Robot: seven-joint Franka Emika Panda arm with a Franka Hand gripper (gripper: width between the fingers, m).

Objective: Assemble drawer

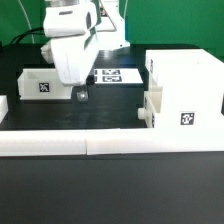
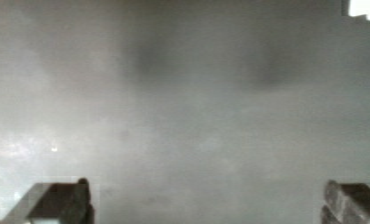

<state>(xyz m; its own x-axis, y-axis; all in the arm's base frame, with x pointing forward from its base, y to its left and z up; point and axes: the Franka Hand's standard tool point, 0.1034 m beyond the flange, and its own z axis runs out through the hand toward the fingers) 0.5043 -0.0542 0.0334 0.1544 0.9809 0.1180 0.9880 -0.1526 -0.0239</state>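
Observation:
The drawer's tall white housing (image 1: 186,88) stands at the exterior view's right, with a tag on its front. One small tray (image 1: 151,108) sticks out of its left side. The other tray (image 1: 40,82), tagged, lies on the table at the exterior view's left. My gripper (image 1: 80,95) hangs just right of that loose tray, close above the table. In the wrist view the gripper (image 2: 207,206) is open and empty, with the fingertips (image 2: 57,204) wide apart over bare grey table. A white drawer part shows at the wrist view's top right corner.
The marker board (image 1: 110,75) lies flat behind the gripper. A long low white border strip (image 1: 100,141) runs along the front. A short piece of strip (image 1: 3,108) sits at the exterior view's left edge.

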